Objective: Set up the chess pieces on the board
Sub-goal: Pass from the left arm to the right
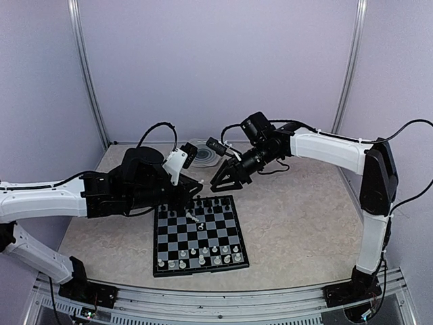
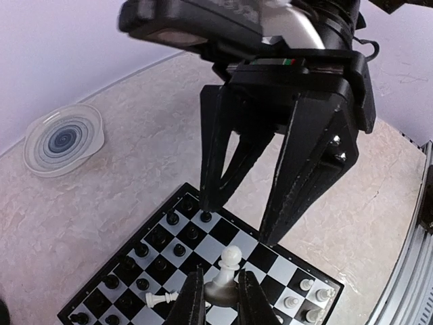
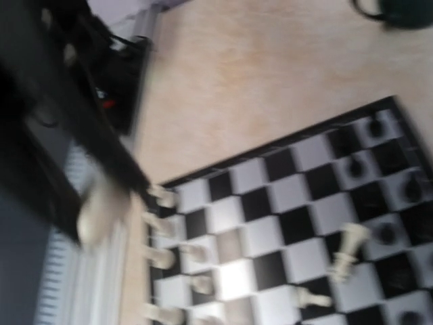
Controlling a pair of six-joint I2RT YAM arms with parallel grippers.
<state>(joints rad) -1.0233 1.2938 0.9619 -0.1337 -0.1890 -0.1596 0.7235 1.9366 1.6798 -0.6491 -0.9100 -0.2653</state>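
The board (image 1: 157, 269) lies near the table's front, and it also fills the lower half of the left wrist view (image 2: 298, 261) and the blurred right wrist view (image 3: 298, 223). White chess pieces (image 1: 200, 256) line its near rows, black ones (image 1: 169, 214) its far rows. My left gripper (image 1: 194, 202) (image 2: 220, 284) hovers over the board's far left, shut on a white pawn (image 2: 230, 267). A white piece (image 2: 159, 296) lies on its side beside it. My right gripper (image 1: 226, 186) (image 2: 237, 223) hangs open over the far edge, its fingertips well above the black pawns (image 2: 205, 217).
A round clear ridged plate (image 1: 205, 154) (image 2: 64, 139) sits on the table beyond the board. A black cup (image 3: 399, 10) shows at the top right of the right wrist view. The two grippers are close together above the board's far edge.
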